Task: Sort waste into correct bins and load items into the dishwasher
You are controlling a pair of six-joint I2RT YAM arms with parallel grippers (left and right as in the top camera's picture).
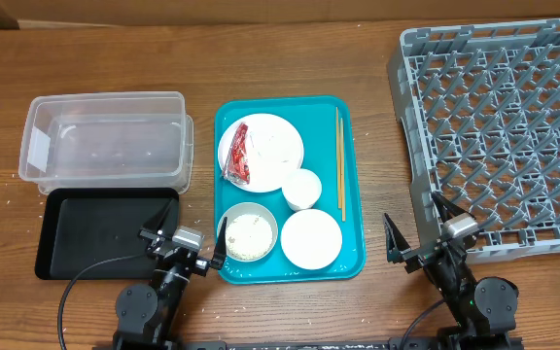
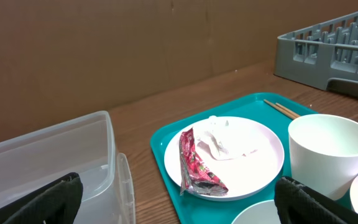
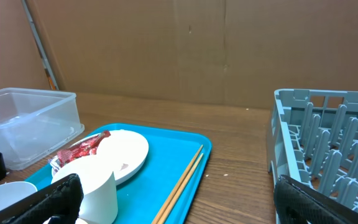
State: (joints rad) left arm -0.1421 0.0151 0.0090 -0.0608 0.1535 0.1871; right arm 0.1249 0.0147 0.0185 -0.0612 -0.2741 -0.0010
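Note:
A teal tray (image 1: 350,185) holds a large white plate (image 1: 276,143) with a red wrapper (image 1: 237,156) and a white tissue wad (image 2: 218,144), a small cup (image 1: 301,188), a bowl with rice (image 1: 250,231), a second bowl (image 1: 311,238) and wooden chopsticks (image 1: 339,162). The clear tub (image 1: 105,136) and black tray (image 1: 105,231) sit to the left, the grey dish rack (image 1: 504,126) to the right. My left gripper (image 1: 183,247) is open and empty at the tray's front left corner. My right gripper (image 1: 424,236) is open and empty between tray and rack.
A brown cardboard wall stands behind the table (image 2: 135,50). Bare wooden tabletop (image 1: 382,126) lies between the teal tray and the rack. A few stray white specks lie on the wood (image 3: 225,175).

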